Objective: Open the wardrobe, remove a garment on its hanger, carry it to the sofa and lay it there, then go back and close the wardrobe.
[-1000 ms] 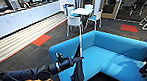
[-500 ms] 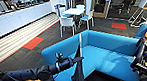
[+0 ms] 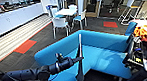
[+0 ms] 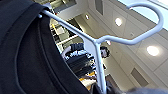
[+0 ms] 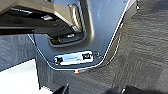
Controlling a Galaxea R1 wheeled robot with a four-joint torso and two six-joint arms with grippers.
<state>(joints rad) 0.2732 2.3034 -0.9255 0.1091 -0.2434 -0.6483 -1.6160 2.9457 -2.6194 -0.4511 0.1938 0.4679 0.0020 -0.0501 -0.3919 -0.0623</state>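
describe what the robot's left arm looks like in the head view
The left arm is black and built of rounded, tube-like segments joined end to end. It ends in a chunkier dark wrist block with a small knob on top, ahead of the left claw. No markings or loose cables can be made out.

Head camera overlooks sofa (image 3: 103, 54); left wrist camera faces ceiling.

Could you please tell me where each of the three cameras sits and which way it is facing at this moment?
Head view: high on the robot, looking forward and down at the sofa; the left arm comes in carrying the hanger and garment.
Left wrist view: on the left wrist, looking upward at the ceiling past the hanger and garment.
Right wrist view: on the right wrist, looking down at carpet and the robot's own grey body.
Shared: head and left wrist views both show hanger and garment.
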